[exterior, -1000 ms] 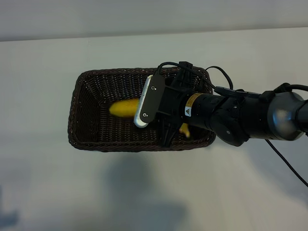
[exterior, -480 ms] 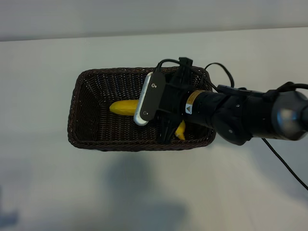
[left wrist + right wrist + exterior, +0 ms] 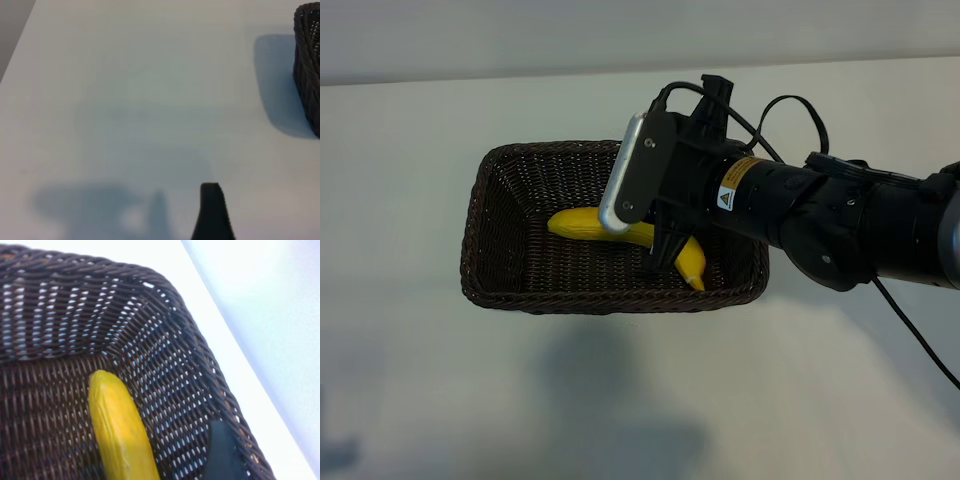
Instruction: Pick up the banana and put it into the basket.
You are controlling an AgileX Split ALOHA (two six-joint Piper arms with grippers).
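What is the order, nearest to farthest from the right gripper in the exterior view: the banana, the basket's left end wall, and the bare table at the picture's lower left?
1. The banana, on the basket floor directly below the right gripper.
2. The basket's left end wall, at the basket's far end from the gripper.
3. The bare table at lower left, outside the basket.

The right arm reaches in from the right side of the exterior view, its wrist angled slightly downward. The right claw (image 3: 663, 262) hangs with its jaws apart, holding nothing. Of the left claw (image 3: 212, 212) only one dark fingertip shows, idle.
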